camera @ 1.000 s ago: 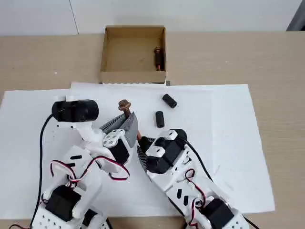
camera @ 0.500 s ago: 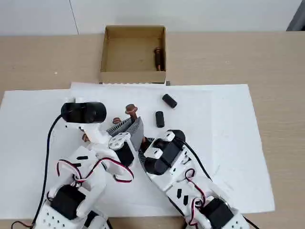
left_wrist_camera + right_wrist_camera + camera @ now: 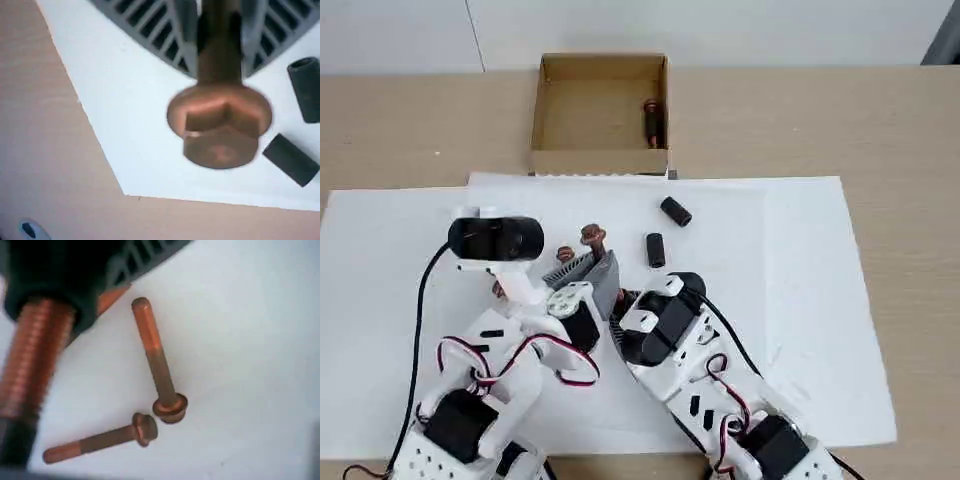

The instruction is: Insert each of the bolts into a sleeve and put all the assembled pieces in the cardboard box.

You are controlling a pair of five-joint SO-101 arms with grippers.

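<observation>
Left gripper [image 3: 592,258] is closed tight on a copper bolt [image 3: 592,237] at centre frame in the high view, a black sleeve [image 3: 655,250] just right of it, the cardboard box [image 3: 600,161] at upper centre.

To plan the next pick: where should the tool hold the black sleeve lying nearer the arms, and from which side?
Grip the nearer sleeve across its middle, coming down from above. It lies flat on the paper, its axis pointing roughly toward the cardboard box, so its long sides are free; the other sleeve lies apart.
</observation>
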